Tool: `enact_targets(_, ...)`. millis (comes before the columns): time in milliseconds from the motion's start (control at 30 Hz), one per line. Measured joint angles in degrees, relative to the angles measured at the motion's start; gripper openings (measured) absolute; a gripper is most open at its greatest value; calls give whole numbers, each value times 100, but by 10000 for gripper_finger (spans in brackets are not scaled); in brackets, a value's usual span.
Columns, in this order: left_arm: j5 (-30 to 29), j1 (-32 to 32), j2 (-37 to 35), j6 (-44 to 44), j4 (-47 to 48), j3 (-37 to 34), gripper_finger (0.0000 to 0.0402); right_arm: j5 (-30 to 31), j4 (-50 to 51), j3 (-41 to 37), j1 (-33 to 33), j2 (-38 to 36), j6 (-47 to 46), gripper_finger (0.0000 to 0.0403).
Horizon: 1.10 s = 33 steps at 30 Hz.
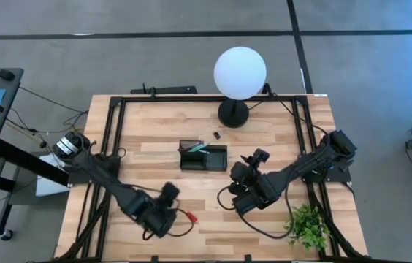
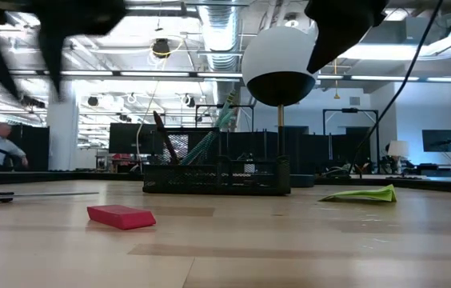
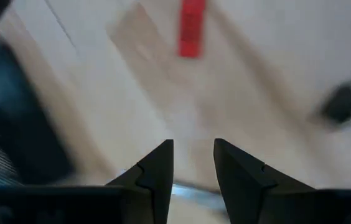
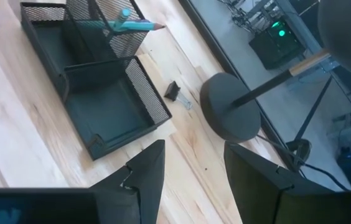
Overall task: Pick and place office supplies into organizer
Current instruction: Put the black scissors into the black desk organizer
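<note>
Left gripper [image 3: 193,163], parted and empty, hovers near the red piece [image 3: 191,28] (flat on the surface [image 1: 155,146]); descending off-centre could nudge it away from the organizer [image 1: 204,156].

I'm seeing the wooden table [image 1: 162,124] carrying a mesh organizer [image 1: 204,157], lamp base [image 1: 233,114], black clip [image 1: 217,135], red piece [image 1: 191,217], plant [image 1: 310,225].

A robotics lab in an open industrial hall: exposed silver ceiling ducts [image 2: 224,32], strip lighting, dark monitor screens [image 2: 441,140], a black-framed wooden workbench [image 1: 155,120] (someone sits far off).
</note>
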<state>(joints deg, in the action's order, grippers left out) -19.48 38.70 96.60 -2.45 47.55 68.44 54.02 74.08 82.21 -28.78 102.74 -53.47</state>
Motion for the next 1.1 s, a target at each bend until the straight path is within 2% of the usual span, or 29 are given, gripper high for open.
enact_targets(100, -692, -172, 0, -1961, -280, 0, 112, 0, 2, 0, 44, 0, 2, 161)
enact_targets(167, -878, -315, 0, -2628, -662, 0, 112, 0, 2, 0, 46, 0, 2, 161)
enact_targets(200, -733, -406, 0, -2726, -872, 0, 112, 0, 2, 0, 42, 0, 3, 161)
enact_targets(300, 507, -659, 0, -2713, -1410, 0, 112, 0, 2, 0, 42, 0, 85, 161)
enact_targets(367, 1094, -755, 2, -2799, -1732, 0, 112, 1, 2, 0, 42, 0, 145, 161)
enact_targets(500, 1252, -766, 2, -2813, -1998, 2, 112, 2, 2, 0, 42, 0, 146, 161)
enact_targets(733, 2084, -696, 2, -1550, -1898, 2, 112, 2, 2, 0, 42, 0, 146, 161)
enact_targets(1100, 1981, -39, 2, -1326, -1972, 2, 112, 0, -29, 0, 42, 0, 146, 161)
